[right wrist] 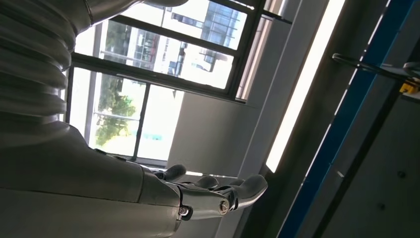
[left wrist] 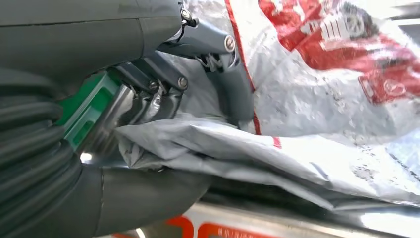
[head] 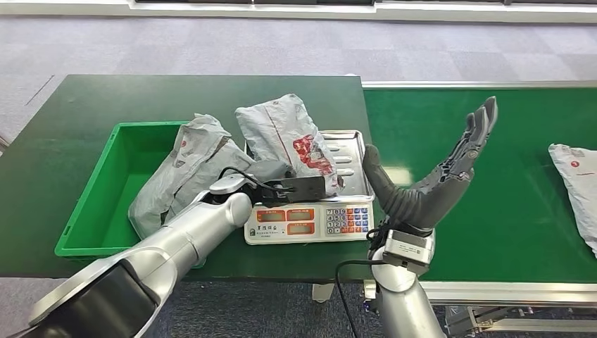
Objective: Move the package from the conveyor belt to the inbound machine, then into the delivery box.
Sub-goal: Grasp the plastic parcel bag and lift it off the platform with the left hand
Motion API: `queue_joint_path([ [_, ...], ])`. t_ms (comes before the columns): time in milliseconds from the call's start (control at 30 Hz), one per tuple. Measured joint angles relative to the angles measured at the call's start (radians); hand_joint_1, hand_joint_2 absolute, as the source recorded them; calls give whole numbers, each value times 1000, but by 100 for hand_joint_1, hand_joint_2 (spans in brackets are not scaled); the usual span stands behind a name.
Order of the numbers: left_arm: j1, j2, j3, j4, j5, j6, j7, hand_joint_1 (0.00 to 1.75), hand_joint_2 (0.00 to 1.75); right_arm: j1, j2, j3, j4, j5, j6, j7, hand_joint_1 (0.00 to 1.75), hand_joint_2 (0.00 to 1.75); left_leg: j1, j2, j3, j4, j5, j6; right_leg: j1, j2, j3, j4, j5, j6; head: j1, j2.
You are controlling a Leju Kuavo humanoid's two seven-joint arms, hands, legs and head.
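Here, the robot's left hand (head: 281,184) clamps on the near edge of a grey package with red print (head: 288,137), which sits propped on the steel tray of the weighing scale (head: 310,220), the inbound machine, at the right edge of the green tabletop (head: 70,127). The left wrist view shows the thumb under a fold of the bag and dark fingers (left wrist: 233,89) over it, a grip that looks meant to lift the bag toward the green delivery box (head: 91,204) at nine o'clock of the scale, where another grey package (head: 186,165) already leans over the rim. The right hand (head: 436,183) is raised at three o'clock, fingers apart, holding nothing, likely kept clear of the transfer. A further package (head: 577,186) waits on the conveyor belt (head: 493,141).
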Motion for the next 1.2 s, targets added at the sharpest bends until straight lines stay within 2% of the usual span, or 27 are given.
queue_joint_path([
  [267,-33,12,46,-14,2,-7,-20,0,175,0,0,-17,9,3,9,0,0,175,0,0,-3,0,0,0,0,0,-3,0,0,0,0,0],
  [300,-33,13,50,-14,0,-9,-19,38,175,0,0,-18,9,4,10,0,0,175,0,0,-3,0,0,0,0,0,-3,0,0,0,0,0],
  [400,-34,16,64,-16,-5,-12,-18,169,175,0,0,-25,9,7,15,0,0,175,0,0,-3,0,0,0,0,0,-4,0,0,0,0,0],
  [433,-34,17,70,-18,-6,-11,-18,175,175,0,0,-27,9,9,16,0,0,175,0,0,-3,0,0,0,0,0,-4,0,0,0,0,0],
  [767,-31,24,135,-22,-66,25,0,175,175,11,-1,-40,8,14,26,0,0,175,0,0,-3,0,0,0,0,0,-4,0,0,0,0,0],
  [1200,-19,31,163,-22,-87,43,9,175,175,18,-1,-48,6,17,27,0,0,175,0,0,-4,0,0,0,0,0,-4,0,0,0,0,0],
])
